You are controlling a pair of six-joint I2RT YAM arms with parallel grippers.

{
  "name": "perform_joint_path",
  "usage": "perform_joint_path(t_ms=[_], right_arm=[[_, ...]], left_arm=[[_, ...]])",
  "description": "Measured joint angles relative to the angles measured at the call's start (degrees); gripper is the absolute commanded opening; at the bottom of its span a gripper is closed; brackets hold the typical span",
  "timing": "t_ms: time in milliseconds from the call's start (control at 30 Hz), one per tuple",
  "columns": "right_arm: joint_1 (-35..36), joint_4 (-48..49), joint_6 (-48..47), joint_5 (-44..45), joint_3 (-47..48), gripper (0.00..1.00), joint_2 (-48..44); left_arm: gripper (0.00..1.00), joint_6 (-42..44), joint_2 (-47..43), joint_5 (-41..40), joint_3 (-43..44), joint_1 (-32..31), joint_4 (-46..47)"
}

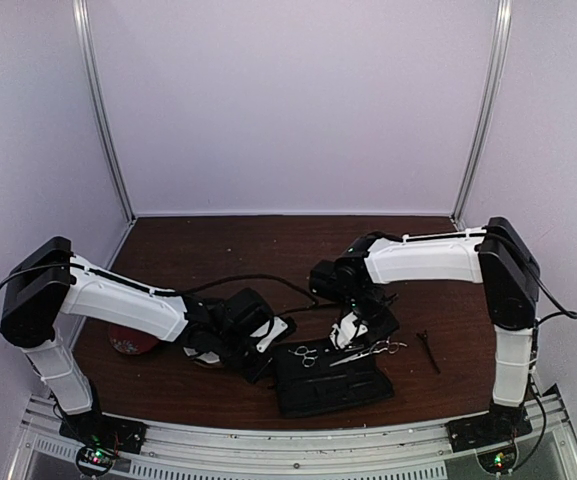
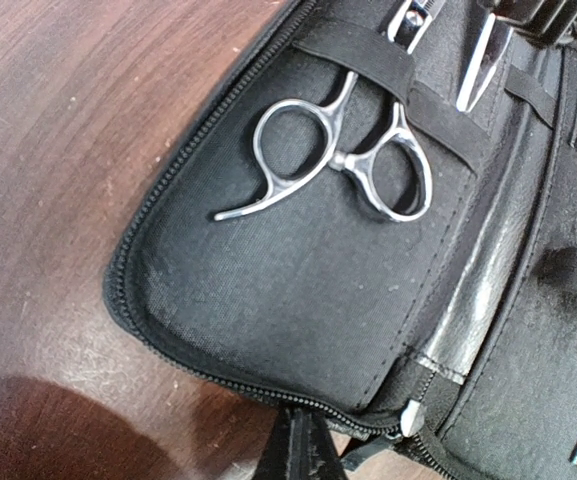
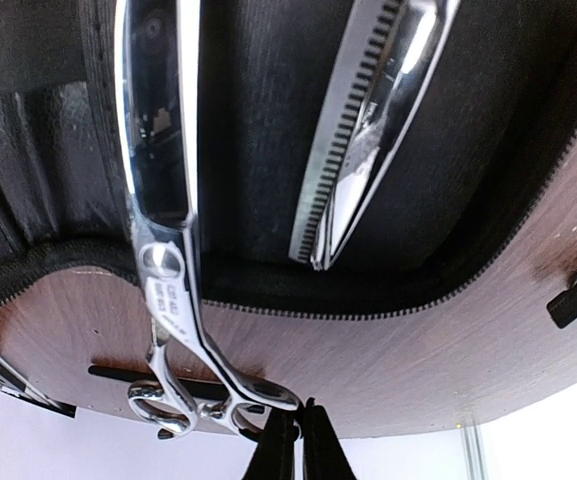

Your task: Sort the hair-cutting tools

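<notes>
A black pouch point(image 1: 333, 388) lies open near the table's front. One pair of silver scissors point(image 2: 343, 160) is tucked under the pouch's elastic strap, ring handles showing point(image 1: 306, 355). A second pair of scissors point(image 3: 173, 290) is held up with its blade over the pouch and its handles out over the table point(image 1: 376, 350). My right gripper point(image 3: 300, 428) is shut, its tips holding that pair's handle ring point(image 1: 384, 340). My left gripper point(image 2: 313, 445) is shut with its tips against the pouch's zipped edge point(image 1: 268, 362). A thin black stick point(image 1: 429, 351) lies right of the pouch.
A red and white round bowl point(image 1: 133, 342) sits under the left arm. A black cable point(image 1: 258, 278) runs across the brown table point(image 1: 218, 245) behind the arms. Metal posts and white walls enclose the back and sides.
</notes>
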Motion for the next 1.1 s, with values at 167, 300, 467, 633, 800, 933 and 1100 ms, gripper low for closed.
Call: perform_joint_path(t_ms=[167,300,467,633,800,933,1100], right_arm=[[1.16,-0.39,0.55,-0.46,1.55,0.00,1.27],[2.14,-0.70,1.64,-2.21,2.97,0.00,2.49],[2.47,-0.66,3.43,-4.28,3.32,0.00,3.67],[2.67,1.92,5.95,-7.82,3.48,0.00,4.57],[2.78,3.41,7.06,-9.53,3.56,0.00,4.68],[2.78,3.52,7.30,-10.84,4.15,0.00,5.25],[2.80,3.98,7.28,-11.87,5.25,0.00,5.84]], left_arm=[[0.00,-0.02,0.00,0.15,0.00,0.00,0.07],[0.00,-0.02,0.02,0.33,0.00,0.02,0.09],[0.00,-0.02,0.04,0.57,0.00,0.02,0.11],[0.00,-0.02,0.11,0.79,0.00,0.02,0.13],[0.00,0.00,0.24,0.81,0.13,0.02,0.11],[0.00,0.00,0.50,0.90,0.46,0.02,0.00],[0.00,0.00,0.72,1.22,0.61,0.13,0.09]])
